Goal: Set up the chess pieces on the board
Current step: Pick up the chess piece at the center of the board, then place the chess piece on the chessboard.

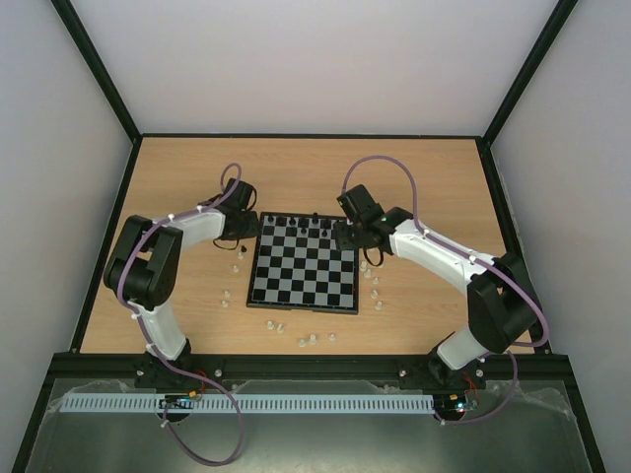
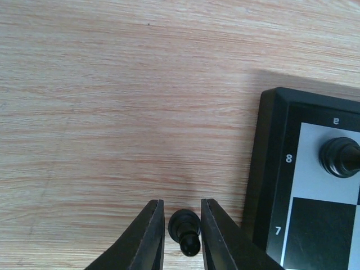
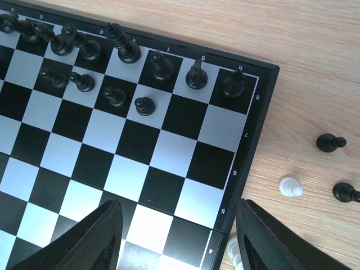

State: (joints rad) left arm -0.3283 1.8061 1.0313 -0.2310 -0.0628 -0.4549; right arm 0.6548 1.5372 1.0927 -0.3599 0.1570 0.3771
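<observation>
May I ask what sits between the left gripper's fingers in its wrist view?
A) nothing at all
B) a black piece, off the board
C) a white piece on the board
B: a black chess piece shows between the left gripper fingers, with the wooden table behind it, just left of the board frame.

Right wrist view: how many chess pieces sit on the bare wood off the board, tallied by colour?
Black pieces: 2
White pieces: 2 (one partly cut off at the bottom edge)
Total: 4
</observation>
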